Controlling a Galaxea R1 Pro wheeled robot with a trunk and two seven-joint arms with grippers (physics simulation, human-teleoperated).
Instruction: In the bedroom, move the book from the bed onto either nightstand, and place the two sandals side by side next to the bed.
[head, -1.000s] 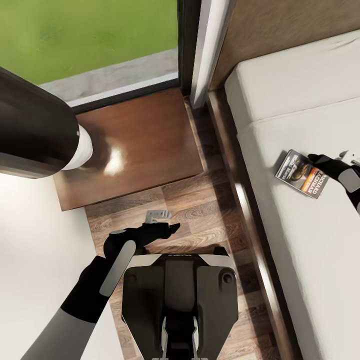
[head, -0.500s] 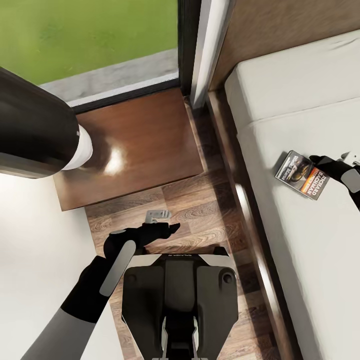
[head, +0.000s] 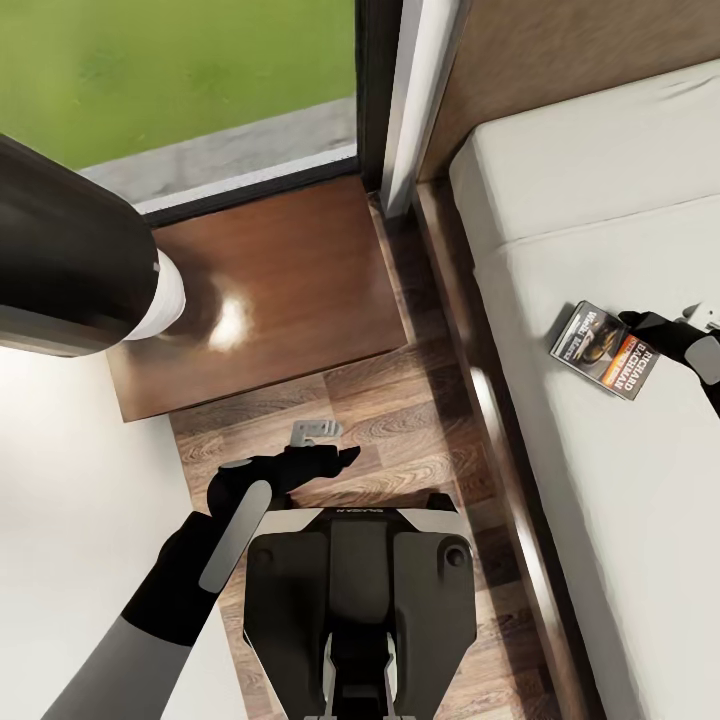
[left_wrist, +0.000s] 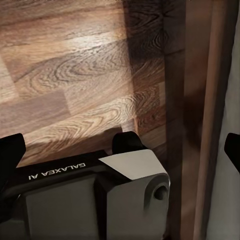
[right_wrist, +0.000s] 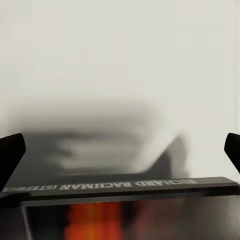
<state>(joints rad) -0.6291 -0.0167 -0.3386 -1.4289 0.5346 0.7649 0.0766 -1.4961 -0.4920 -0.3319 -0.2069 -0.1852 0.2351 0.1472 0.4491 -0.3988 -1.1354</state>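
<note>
A paperback book (head: 603, 349) lies flat on the bed's mattress (head: 620, 520), long axis slanting toward the headboard. The right gripper (head: 640, 322) straddles its edge, fingers spread wide, gripping nothing.

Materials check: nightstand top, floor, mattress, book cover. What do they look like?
Nightstand: reddish-brown wood, glossy, with a bright glare spot.
Floor: wood-grain planks, satin sheen.
Mattress: pale matte surface, probably fabric; no weave visible.
Book: thin printed paperback, likely paper; finish unclear.
</note>
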